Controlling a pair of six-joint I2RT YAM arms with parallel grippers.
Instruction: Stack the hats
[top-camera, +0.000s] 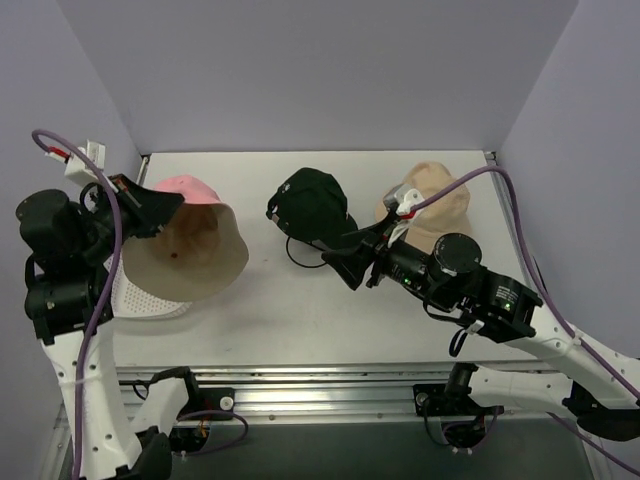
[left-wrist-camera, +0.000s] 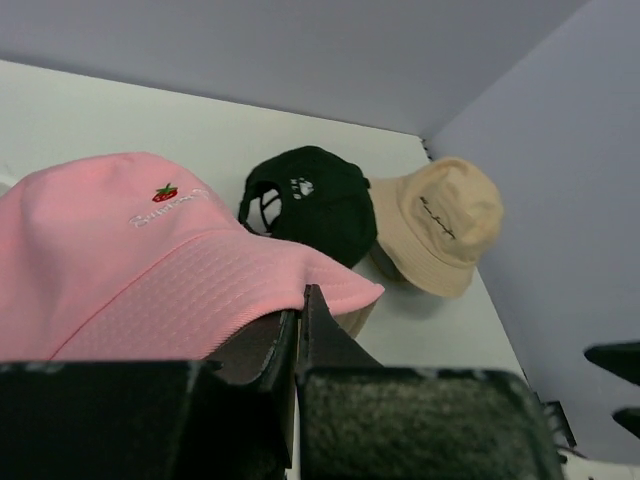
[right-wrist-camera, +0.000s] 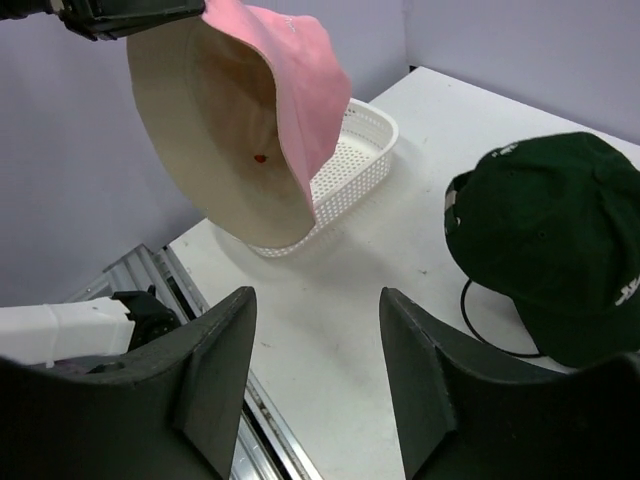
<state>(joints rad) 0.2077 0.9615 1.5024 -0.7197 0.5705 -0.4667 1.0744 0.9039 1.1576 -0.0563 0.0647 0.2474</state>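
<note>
I'm holding the pink bucket hat (top-camera: 190, 245) with my left fingers (left-wrist-camera: 325, 340) clamped on its brim, tilted above the white basket (top-camera: 140, 298) at nine o'clock. My right fingers (right-wrist-camera: 210, 390) are standing apart beside the dark green cap (top-camera: 312, 205). The beige hat (top-camera: 440, 205) is sitting on the surface (top-camera: 300, 310) at two o'clock.

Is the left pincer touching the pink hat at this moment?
Touching. The left wrist view shows it: the left pincer is shut on the brim of the pink hat, and the brim fabric is pinched in its closed grip.
</note>
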